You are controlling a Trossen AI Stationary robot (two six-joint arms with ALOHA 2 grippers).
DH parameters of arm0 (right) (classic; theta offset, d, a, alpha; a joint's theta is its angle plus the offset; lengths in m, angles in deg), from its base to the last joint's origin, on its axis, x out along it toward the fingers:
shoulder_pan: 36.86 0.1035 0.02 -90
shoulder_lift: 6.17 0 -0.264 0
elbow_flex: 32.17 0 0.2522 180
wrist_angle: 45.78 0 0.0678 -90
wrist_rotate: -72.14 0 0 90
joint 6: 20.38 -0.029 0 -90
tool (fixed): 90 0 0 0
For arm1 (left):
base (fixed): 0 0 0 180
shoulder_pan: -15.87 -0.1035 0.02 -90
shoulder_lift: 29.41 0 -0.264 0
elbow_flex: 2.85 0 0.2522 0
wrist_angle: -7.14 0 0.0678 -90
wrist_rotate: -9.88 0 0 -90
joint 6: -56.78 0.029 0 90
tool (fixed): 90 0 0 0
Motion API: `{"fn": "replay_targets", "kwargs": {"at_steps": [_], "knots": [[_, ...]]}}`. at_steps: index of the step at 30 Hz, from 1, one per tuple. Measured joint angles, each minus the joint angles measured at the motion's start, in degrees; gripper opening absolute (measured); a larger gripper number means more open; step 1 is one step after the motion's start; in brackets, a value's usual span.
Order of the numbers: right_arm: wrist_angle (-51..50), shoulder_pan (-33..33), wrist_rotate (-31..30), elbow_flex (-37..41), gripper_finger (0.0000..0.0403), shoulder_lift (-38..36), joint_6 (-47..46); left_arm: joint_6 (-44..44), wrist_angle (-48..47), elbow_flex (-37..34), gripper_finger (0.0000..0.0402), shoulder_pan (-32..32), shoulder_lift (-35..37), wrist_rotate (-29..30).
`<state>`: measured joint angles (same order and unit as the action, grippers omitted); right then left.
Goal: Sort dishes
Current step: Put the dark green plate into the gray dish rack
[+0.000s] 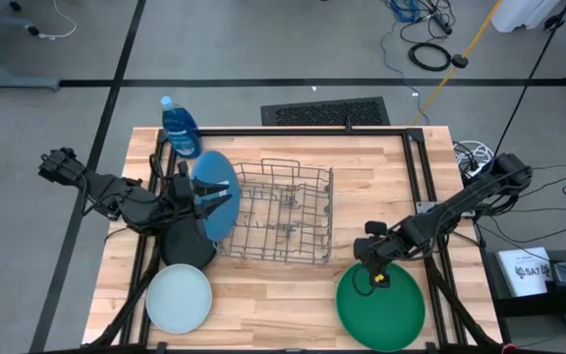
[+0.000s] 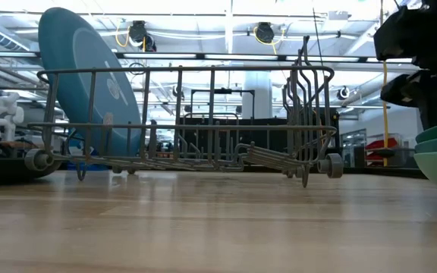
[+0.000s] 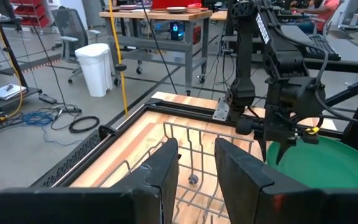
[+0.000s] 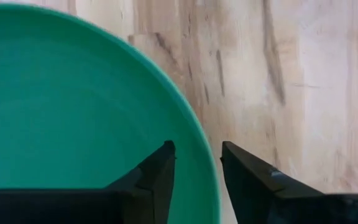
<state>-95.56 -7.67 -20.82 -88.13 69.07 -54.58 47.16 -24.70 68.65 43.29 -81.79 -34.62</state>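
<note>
I'm straddling the rim of the dark green plate [image 4: 73, 99] near the tabletop's front right corner with my right gripper [image 4: 197, 163], jaws parted, not clenched yet, while my left gripper [image 1: 207, 200] is idle and empty above the large blue plate [image 1: 216, 192], which stands upright at the wire rack's [image 1: 288, 211] left end.

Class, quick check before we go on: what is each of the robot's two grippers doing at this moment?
Left gripper: part open, empty, still above the large blue plate, which stands on edge at the wire rack.
Right gripper: fingers astride the dark green plate rim; grip cannot be told.
</note>
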Motion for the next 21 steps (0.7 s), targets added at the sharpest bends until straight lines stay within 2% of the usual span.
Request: {"fn": "replay_targets", "kwargs": {"at_steps": [8, 12, 19, 21], "knots": [[0.0, 0.0, 0.3, 0.0, 0.014, 2.6, 0.7, 0.0, 0.0, 0.0, 0.0107, 0.0, 0.0, 0.0], [-0.1, 0.0, 1.7, 0.0, 0.0111, 4.6, 1.5, 0.0, 0.0, 0.0, 0.0107, 0.0, 0.0, 0.0], [0.5, 0.0, 3.3, -0.2, 0.003, 5.4, 2.4, -0.1, -0.4, 0.0, 0.0107, 0.0, 0.0, 0.0], [0.8, 0.0, 3.7, -0.2, 0.0026, 5.4, 2.5, -0.1, -0.4, 0.0, 0.0107, 0.0, 0.0, 0.0]]}}
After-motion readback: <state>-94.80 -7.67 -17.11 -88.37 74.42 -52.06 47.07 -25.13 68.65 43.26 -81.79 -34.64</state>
